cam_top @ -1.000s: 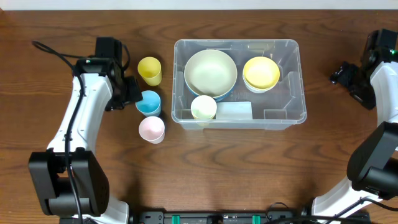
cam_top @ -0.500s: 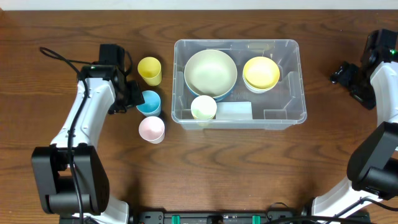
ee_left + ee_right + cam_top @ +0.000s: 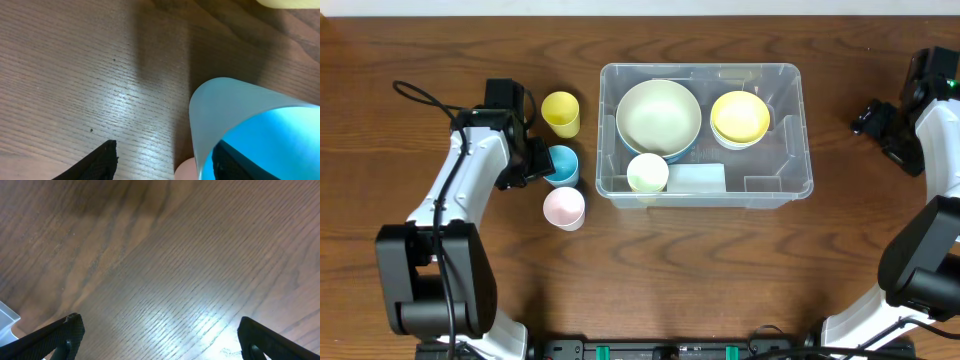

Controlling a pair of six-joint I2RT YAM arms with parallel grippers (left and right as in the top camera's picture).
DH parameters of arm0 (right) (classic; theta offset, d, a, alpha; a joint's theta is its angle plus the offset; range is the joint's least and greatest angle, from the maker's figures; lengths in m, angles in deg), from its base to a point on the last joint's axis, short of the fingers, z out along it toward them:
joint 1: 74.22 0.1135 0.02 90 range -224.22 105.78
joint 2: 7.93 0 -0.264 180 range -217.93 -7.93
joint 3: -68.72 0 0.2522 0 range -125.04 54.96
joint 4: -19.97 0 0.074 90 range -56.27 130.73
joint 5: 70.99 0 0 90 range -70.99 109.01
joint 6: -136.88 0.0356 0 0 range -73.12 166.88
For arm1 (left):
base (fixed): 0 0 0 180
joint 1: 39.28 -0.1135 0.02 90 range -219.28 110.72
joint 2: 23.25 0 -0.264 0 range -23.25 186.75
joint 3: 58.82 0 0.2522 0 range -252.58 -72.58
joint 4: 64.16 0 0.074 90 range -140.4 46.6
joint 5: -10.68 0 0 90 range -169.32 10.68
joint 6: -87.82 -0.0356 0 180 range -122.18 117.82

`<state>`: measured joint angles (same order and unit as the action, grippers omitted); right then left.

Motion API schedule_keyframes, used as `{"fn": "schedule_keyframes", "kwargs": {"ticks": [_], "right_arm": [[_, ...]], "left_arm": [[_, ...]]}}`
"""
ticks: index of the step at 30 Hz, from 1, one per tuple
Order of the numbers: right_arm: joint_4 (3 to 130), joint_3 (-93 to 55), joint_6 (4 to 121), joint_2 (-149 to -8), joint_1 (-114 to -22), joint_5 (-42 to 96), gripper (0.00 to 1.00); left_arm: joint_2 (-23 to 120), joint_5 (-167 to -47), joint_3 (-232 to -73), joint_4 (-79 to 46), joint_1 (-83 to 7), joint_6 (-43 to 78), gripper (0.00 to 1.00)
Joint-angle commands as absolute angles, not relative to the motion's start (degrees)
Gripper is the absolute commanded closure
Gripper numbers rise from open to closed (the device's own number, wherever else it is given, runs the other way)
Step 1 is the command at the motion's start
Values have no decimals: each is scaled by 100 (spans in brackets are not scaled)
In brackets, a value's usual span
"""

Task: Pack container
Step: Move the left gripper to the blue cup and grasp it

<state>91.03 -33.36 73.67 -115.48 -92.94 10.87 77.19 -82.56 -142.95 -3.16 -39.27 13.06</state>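
Firstly, you had the container (image 3: 804, 130) at the centre of the overhead frame, upright on the wooden table (image 3: 720, 270). It held a large pale green bowl (image 3: 659, 117) at its upper left, a yellow bowl (image 3: 740, 117) at its upper right and a small pale cup (image 3: 647, 172) at its lower left. The small cup stood just beside the white label (image 3: 697, 178) on the base.

Left of the container three cups stood in a column: a yellow cup (image 3: 560, 112) uppermost, a blue cup (image 3: 560, 163) in the middle and a pink cup (image 3: 564, 207) lowest.

Your left gripper (image 3: 538, 160) sat at the blue cup's left side. In the left wrist view one finger (image 3: 95, 162) stood clear of the cup wall, and the other showed dark against the cup's open mouth at lower right. The jaws were therefore parted and not clamped (I could not tell whether the far finger touched the cup).

Your right gripper (image 3: 160, 342) was at the right edge of the overhead frame, well apart from the container. Its jaws were spread wide over bare wood, grasping nothing.
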Motion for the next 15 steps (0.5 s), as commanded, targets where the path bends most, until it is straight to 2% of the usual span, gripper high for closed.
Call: {"fn": "schedule_keyframes", "kwargs": {"ticks": [1,7,12,13,15], "right_arm": [[9094,-3307,7472,-11590,-9297,1067,1],[9094,-3307,7469,-11590,-9297,1067,1],[9094,-3307,7469,-11590,-9297,1070,1],[9094,-3307,7472,-11590,-9297,1067,1],[9094,-3307,7472,-11590,-9297,1067,1]], "left_arm": [[7883,-8298,-14292,-322,-3947,1361,47],[7899,-8342,-14292,-434,-3949,1363,67],[7899,-8479,-14292,-515,-3949,1363,91],[7899,-8506,-14292,-532,-3947,1363,94],[7899,-8580,-14292,-569,-3949,1361,94]]}}
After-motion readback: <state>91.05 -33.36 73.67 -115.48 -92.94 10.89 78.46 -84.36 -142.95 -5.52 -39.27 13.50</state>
